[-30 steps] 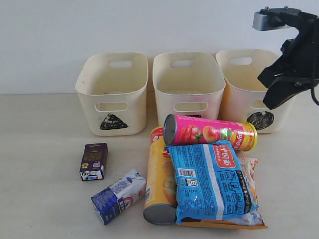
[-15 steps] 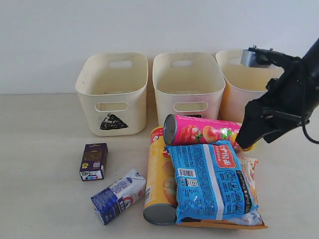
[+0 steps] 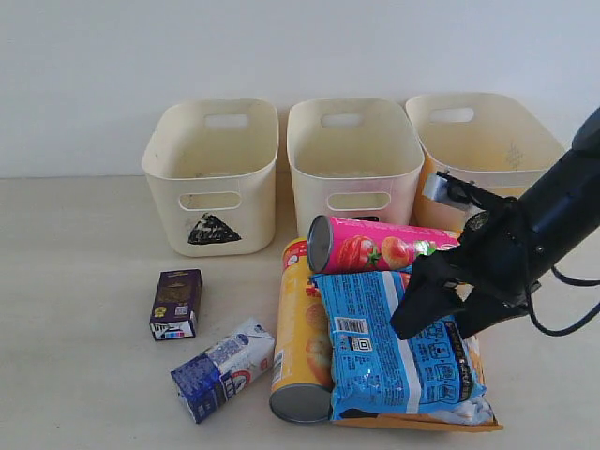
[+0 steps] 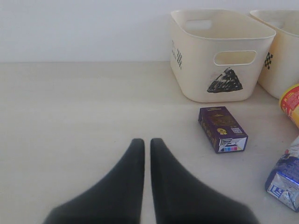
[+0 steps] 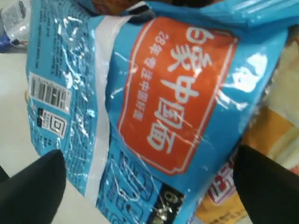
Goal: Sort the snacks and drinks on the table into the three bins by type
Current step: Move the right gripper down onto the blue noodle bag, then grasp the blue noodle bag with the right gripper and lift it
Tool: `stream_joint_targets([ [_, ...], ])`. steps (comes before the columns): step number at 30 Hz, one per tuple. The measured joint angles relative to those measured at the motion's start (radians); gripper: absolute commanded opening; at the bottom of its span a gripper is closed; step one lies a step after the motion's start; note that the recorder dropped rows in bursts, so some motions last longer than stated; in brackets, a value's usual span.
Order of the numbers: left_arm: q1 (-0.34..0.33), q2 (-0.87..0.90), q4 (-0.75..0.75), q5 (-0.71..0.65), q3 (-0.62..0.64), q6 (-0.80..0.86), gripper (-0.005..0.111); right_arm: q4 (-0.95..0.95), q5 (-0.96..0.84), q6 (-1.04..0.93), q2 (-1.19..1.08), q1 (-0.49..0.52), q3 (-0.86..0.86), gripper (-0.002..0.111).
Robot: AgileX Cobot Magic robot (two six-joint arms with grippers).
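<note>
Hanging over the blue bag [image 3: 375,375], the right gripper [image 3: 431,330] stands wide. The bag's orange label [image 5: 180,93] reads "28" beside white Chinese characters. The bag overlaps the yellow can [image 3: 300,347]; the left gripper [image 4: 147,144] is pinched together.

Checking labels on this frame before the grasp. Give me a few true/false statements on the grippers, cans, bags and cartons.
1. The right gripper is open above the blue bag. True.
2. The pink can stands upright. False: it lies on its side in front of the middle bin.
3. The left gripper is shut and holds nothing. True.
4. The purple carton sits inside the triangle bin. False: it lies on the table in front of that bin.
5. The blue bag lies on top of the orange bag. True.
</note>
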State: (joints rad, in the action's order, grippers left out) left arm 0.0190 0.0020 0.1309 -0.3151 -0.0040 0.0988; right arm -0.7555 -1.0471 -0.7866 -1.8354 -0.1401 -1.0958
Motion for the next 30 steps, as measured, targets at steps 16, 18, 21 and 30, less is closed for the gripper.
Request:
stream_joint_targets([
  [16,0.0,0.0,0.0,0.0,0.0,0.0,0.004,-0.247,-0.001,-0.188,-0.132,0.0,-0.002,0.083],
  [18,0.0,0.0,0.0,0.0,0.0,0.0,0.004,-0.269,-0.015,-0.23,-0.147,0.0,-0.002,0.071],
  [21,0.0,0.0,0.0,0.0,0.0,0.0,0.004,-0.282,-0.02,-0.265,-0.163,0.0,-0.002,0.047],
  [30,0.0,0.0,0.0,0.0,0.0,0.0,0.004,-0.262,-0.099,-0.285,-0.164,0.0,-0.035,0.0],
])
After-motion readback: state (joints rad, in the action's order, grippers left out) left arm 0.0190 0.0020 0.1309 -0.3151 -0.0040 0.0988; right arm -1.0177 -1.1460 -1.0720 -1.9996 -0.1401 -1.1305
